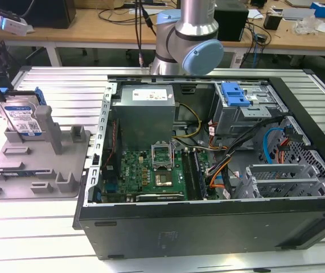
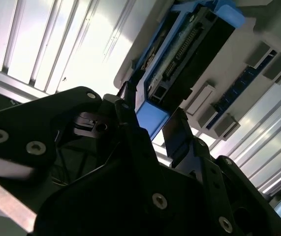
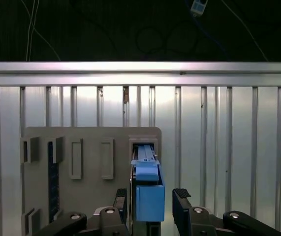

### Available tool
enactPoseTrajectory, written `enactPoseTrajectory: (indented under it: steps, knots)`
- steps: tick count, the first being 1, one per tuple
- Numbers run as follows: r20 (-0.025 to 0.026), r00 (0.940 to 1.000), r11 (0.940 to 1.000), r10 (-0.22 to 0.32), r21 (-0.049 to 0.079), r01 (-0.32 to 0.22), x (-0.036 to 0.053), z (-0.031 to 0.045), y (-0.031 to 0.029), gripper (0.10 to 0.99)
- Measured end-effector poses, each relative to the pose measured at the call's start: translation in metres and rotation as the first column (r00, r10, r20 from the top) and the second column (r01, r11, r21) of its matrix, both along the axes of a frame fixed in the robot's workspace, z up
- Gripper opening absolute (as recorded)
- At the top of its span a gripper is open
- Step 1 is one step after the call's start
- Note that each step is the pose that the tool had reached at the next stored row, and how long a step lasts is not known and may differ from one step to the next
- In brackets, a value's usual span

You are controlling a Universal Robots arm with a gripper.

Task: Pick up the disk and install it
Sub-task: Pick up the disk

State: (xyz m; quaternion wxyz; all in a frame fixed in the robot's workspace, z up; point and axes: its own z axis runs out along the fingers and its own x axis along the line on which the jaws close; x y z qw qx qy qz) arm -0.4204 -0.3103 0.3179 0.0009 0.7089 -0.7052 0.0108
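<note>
One disk [image 1: 23, 116], a flat silver hard drive in a blue plastic carrier, stands upright in one grey plastic fixture [image 1: 65, 170] at the exterior view's left. One black gripper [image 3: 152, 196] straddles its upper edge with the jaws apart, not clamped. One open black computer case [image 1: 208, 227] sits beside the fixture.

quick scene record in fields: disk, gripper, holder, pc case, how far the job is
disk: silver metal hard drive in blue plastic frame, standing upright in holder slot
holder: grey plastic fixture, on exterior view's left of case
gripper: black gripper, open, one finger on each side of the disk
case: open black computer tower, on its side
progress: disk not lifted, not installed
</note>
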Motion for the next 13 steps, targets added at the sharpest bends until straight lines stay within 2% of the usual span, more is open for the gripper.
enactPoseTrajectory:
  steps: [7,13]
  knots:
    - [0.0051,0.9998,0.9998,0.019,0.0,-0.019,-0.0012,-0.0029,0.0,0.498]
    - [0.0068,0.9997,0.9997,0.025,0.0,-0.025,-0.0051,-0.0046,0.0,0.498]
